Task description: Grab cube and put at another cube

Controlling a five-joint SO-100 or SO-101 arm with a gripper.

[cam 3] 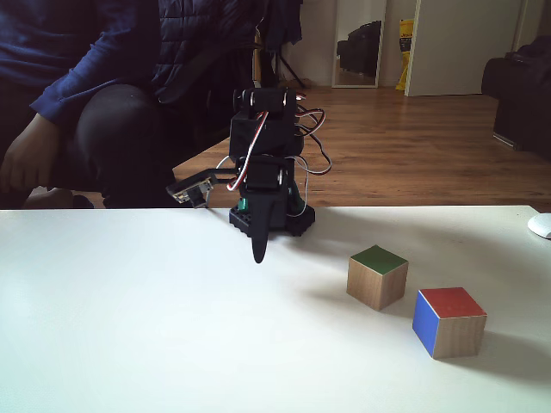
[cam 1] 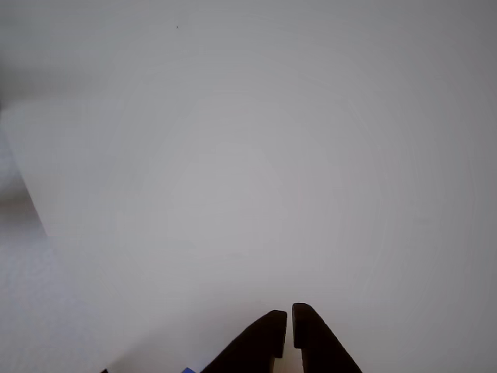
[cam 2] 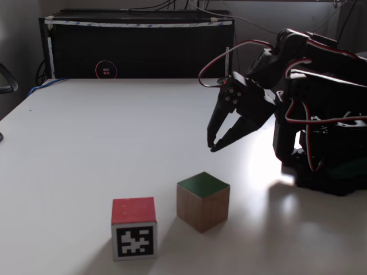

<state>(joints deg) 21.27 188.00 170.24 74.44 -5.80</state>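
Green-topped, the cube is left untouched on the tabletop, just beside another cube. The tool is held aloft, nearly closed and empty. The neighbour could be knocked if the tool is lowered off-centre.

wood-grain cube, matt table, black plastic gripper

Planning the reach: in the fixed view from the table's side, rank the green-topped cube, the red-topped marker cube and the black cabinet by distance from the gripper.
1. Green-topped cube, just below the gripper.
2. Red-topped marker cube, lower left.
3. Black cabinet, behind the table's far edge.
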